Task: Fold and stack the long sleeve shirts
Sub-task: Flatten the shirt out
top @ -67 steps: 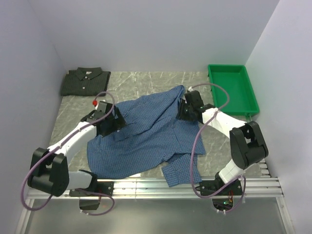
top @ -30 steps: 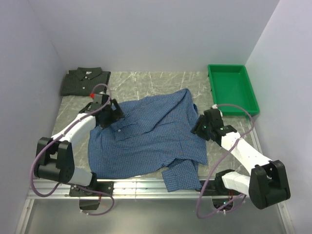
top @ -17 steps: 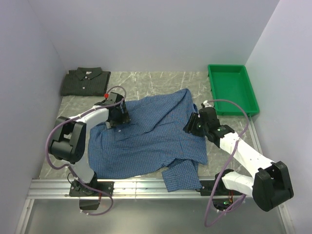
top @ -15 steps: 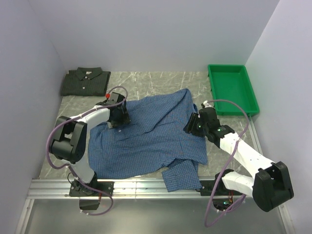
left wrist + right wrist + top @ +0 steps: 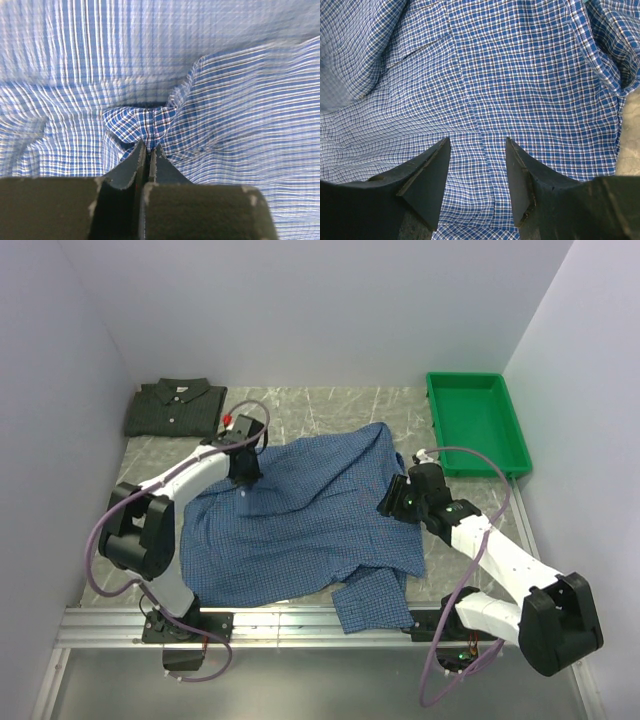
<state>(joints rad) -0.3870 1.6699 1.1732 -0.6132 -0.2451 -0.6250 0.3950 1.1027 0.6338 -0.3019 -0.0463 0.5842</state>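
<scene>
At centre, rumpled blue shirt [image 5: 300,530] bunches in clamped left claw [image 5: 148,146]; right claw [image 5: 477,143] apart.

2 white arms [image 5: 500,558] — black joints [image 5: 130,540], mauve cables [image 5: 460,450]

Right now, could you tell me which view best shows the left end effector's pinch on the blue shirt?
Left wrist view: the left end effector is shut on a raised fold of the blue shirt. The top external view shows only its place on the shirt; the right wrist view misses it.
</scene>
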